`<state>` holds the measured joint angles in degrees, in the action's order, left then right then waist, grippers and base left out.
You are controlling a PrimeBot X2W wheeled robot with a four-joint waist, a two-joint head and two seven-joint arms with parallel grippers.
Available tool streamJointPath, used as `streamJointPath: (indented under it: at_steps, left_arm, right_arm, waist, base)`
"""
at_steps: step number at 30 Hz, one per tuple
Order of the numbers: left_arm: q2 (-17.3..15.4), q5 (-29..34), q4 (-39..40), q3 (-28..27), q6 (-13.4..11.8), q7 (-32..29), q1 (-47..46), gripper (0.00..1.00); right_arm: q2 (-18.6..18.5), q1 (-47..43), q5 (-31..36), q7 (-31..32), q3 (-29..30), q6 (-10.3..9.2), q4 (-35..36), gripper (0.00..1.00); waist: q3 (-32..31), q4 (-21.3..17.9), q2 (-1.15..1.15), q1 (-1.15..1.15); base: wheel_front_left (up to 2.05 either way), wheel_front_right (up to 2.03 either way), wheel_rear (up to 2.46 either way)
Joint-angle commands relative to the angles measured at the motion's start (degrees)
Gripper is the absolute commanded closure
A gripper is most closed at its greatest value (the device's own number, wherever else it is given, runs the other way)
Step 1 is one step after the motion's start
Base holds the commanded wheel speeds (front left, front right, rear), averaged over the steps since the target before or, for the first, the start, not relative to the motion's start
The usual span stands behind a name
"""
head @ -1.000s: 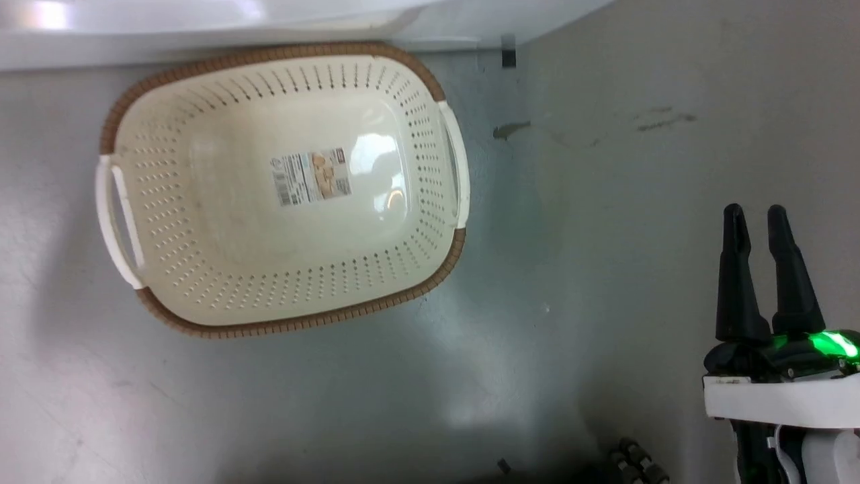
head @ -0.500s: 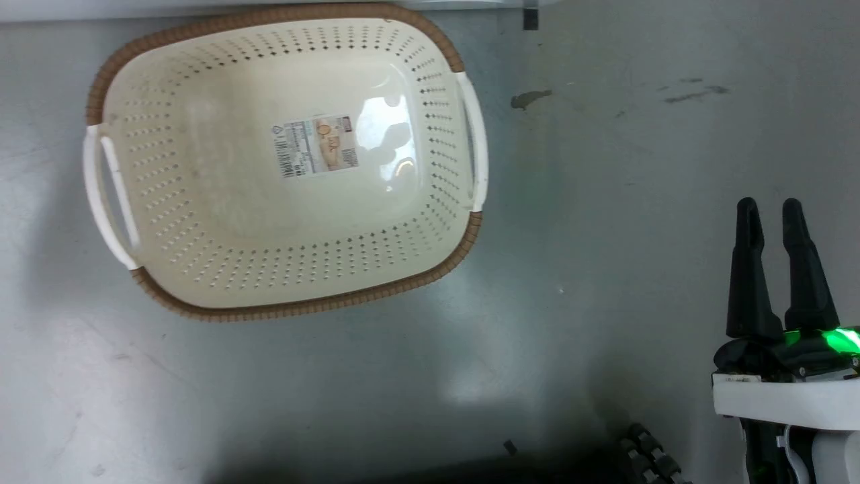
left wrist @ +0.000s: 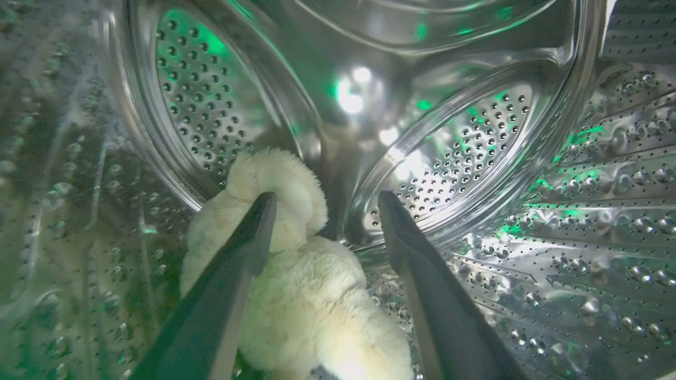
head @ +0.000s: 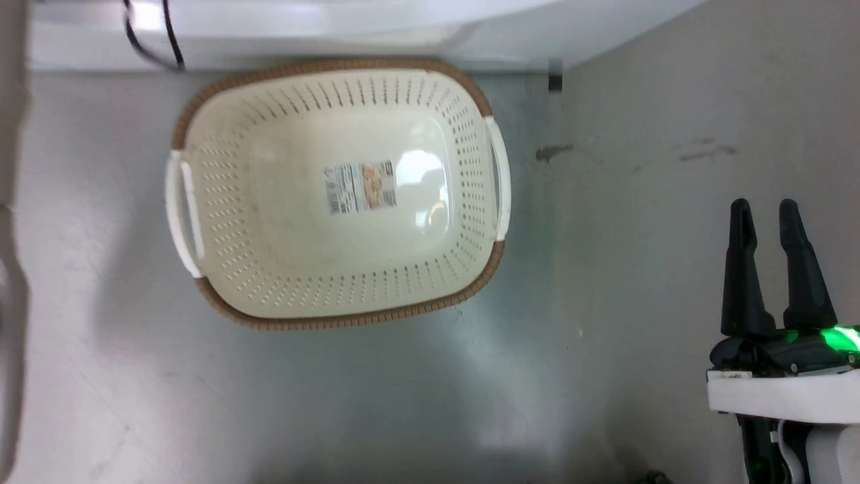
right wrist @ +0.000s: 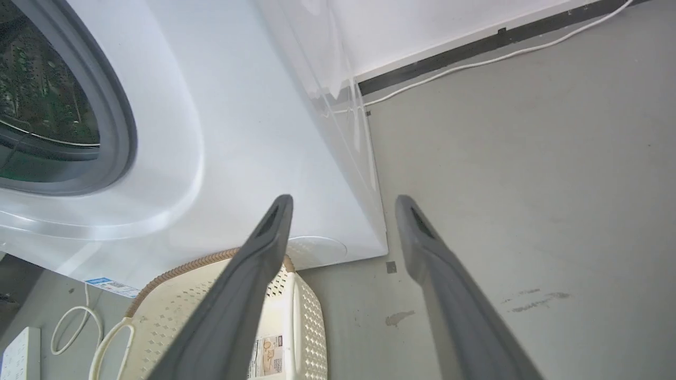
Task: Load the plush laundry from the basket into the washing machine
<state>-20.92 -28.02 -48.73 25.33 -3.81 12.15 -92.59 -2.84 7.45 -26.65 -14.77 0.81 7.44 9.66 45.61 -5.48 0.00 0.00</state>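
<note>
We found the left gripper point(left wrist: 326, 195) deep inside the steel drum point(left wrist: 581, 274) of the washing machine point(right wrist: 237, 132), its two dark fingers spread wide and clamping nothing. The plush laundry point(left wrist: 301, 301) lay beyond them on the drum's low side, its fluffy cream bulk reaching up toward the perforated back wall. One finger crossed in front of the toy in the left wrist view; we could not tell whether it touched the fur. Green light glinted off the steel.

The right gripper point(head: 763, 205) hung over the grey floor point(head: 672, 134), well apart from the basket point(head: 228, 228), its fingers likewise parted with nothing between them. The basket stood on the floor with its far rim right at the washer's foot, near the corner of the machine's base, and a label sticker point(head: 359, 187) sat on its inner bottom. We also saw the grey door gasket point(right wrist: 119, 105) and a white cable point(right wrist: 475, 55) along the wall.
</note>
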Motion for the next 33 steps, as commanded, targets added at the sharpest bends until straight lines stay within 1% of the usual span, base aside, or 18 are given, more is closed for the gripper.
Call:
streamJointPath:
  at_steps: [1,5,11,17,21,22,23,27,29,30,31,32,33]
  left_arm:
    - [0.2,-0.3,-0.5,0.0,0.7,0.8,2.0,0.00]
    - [1.3,-2.1,-1.3,-0.9,1.7,2.1,6.8,0.00]
    - [3.4,-3.9,-2.0,-1.7,3.1,2.7,15.1,0.00]
    - [5.5,-4.3,-2.2,-1.0,3.8,2.8,23.4,0.00]
    - [6.7,-4.7,-2.2,-0.8,3.9,2.8,28.9,0.00]
    - [6.7,-4.7,-2.2,-0.8,3.9,2.8,28.9,0.00]
    - [7.2,-4.7,-2.1,-0.5,3.9,2.8,31.6,0.00]
    - [8.2,-4.9,-1.1,-0.3,3.7,2.8,36.9,0.00]
    - [8.3,-5.0,-0.4,-0.2,3.7,2.8,39.6,0.00]
    - [8.3,-5.0,-0.4,-0.2,3.7,2.8,39.6,0.00]
    - [8.0,-5.0,0.1,0.0,3.7,2.8,42.3,0.00]
    - [8.0,-5.0,0.1,0.0,3.7,2.8,42.3,0.00]
    - [7.8,-5.3,0.7,0.1,3.7,2.8,45.1,0.00]
  right_arm:
    - [0.0,1.1,0.8,-0.2,0.1,0.05,-0.4,0.00]
    - [0.0,1.2,1.0,-0.2,0.8,0.05,-1.5,0.00]
    - [0.0,0.0,3.2,-0.2,1.3,0.05,-3.4,0.00]
    - [0.0,-1.9,10.8,-0.1,1.1,0.05,-5.5,0.00]
    - [0.0,-3.1,12.5,0.2,1.4,0.05,-6.6,0.00]
    - [0.0,-3.1,12.5,0.2,1.4,0.05,-6.6,0.00]
    - [0.0,-4.0,13.4,0.5,1.5,0.05,-7.1,0.00]
    - [0.0,-6.2,15.5,1.5,1.8,0.05,-7.9,0.00]
    - [0.0,-7.2,16.2,2.0,2.0,0.05,-8.3,0.00]
    - [0.0,-7.2,16.2,2.0,2.0,0.05,-8.3,0.00]
    - [0.0,-8.1,17.1,2.5,2.2,0.05,-8.6,0.00]
    - [0.0,-8.1,17.1,2.5,2.2,0.05,-8.6,0.00]
    - [0.0,-9.0,17.3,2.9,2.4,0.05,-9.1,0.00]
  waist:
    - [-3.6,0.8,0.00,0.00]
    - [-7.8,1.4,0.00,0.00]
    - [-15.0,2.6,0.00,0.00]
    - [-22.6,3.5,0.00,0.00]
    - [-27.5,4.1,0.00,0.00]
    - [-27.5,4.1,0.00,0.00]
    - [-30.0,4.5,0.00,0.00]
    - [-34.6,5.2,0.00,0.00]
    - [-36.9,5.4,0.00,0.00]
    - [-36.9,5.4,0.00,0.00]
    - [-39.0,5.5,0.00,0.00]
    - [-39.0,5.5,0.00,0.00]
    - [-41.0,5.7,0.00,0.00]
  base:
    - [0.00,0.00,0.00]
    - [0.00,0.00,0.00]
    - [0.00,0.00,0.00]
    - [0.00,0.00,0.00]
    - [0.00,0.00,0.00]
    - [0.00,0.00,0.00]
    - [0.00,0.00,0.00]
    - [0.00,0.00,0.00]
    - [0.00,0.00,0.00]
    - [0.00,0.00,0.00]
    - [0.00,0.00,0.00]
    - [0.00,0.00,0.00]
    - [0.00,0.00,0.00]
